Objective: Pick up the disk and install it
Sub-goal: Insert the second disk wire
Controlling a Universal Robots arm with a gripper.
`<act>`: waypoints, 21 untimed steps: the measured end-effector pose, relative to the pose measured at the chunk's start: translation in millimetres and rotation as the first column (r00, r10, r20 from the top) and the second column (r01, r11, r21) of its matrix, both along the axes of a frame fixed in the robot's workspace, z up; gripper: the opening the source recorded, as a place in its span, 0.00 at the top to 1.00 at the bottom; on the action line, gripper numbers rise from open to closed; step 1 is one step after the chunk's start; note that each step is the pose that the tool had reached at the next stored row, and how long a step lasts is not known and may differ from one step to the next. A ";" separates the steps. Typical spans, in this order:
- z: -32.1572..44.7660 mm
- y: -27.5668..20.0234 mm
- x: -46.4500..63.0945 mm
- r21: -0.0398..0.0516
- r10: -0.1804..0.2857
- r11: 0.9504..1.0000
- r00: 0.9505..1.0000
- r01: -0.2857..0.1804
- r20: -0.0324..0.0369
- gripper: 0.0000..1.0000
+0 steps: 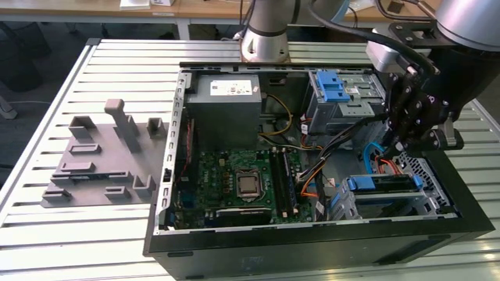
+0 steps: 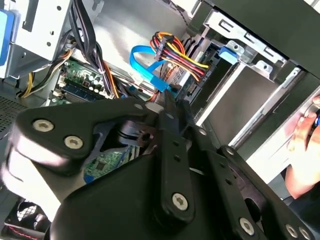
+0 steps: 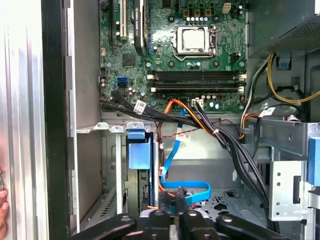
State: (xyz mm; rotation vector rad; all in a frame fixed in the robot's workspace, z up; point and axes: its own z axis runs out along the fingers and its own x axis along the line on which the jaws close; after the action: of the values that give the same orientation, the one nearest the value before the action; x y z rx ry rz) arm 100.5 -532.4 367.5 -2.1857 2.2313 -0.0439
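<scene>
Since the disk (image 1: 381,184) sits slotted in the lower bay of the open computer case (image 1: 312,246), seemingly installed, we list one disk, one gripper (image 1: 402,143) just above it, jaws drawn nearly together on nothing, and one blue cable (image 3: 192,186) looped nearby

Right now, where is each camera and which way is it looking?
Exterior view: off the arm, looking down at the open computer case on the slatted table; the arm and gripper show.
First wrist view: on the arm, facing into the case at the motherboard; gripper links show.
Second wrist view: on the arm, close behind the gripper's links, facing the cables and drive bay.
Shared: all see the blue cable.
</scene>
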 end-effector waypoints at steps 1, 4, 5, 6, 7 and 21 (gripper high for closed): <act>-0.7 0.1 0.6 0.000 0.002 1.000 1.000 -0.002 -0.002 0.81; -3.2 0.0 0.8 0.000 0.009 1.000 1.000 -0.009 -0.006 0.75; -4.1 0.1 0.8 0.000 0.011 1.000 1.000 -0.011 -0.006 0.75; -5.1 0.1 0.9 0.000 0.013 1.000 1.000 -0.013 -0.007 0.75; -6.1 0.1 0.9 0.000 0.016 1.000 1.000 -0.016 -0.008 0.75; -12.3 -0.3 1.2 0.032 0.041 0.999 0.999 -0.041 -0.012 0.84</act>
State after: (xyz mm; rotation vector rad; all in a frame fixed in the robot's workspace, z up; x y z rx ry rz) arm 101.7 -532.8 355.2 -2.2208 2.1775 0.0059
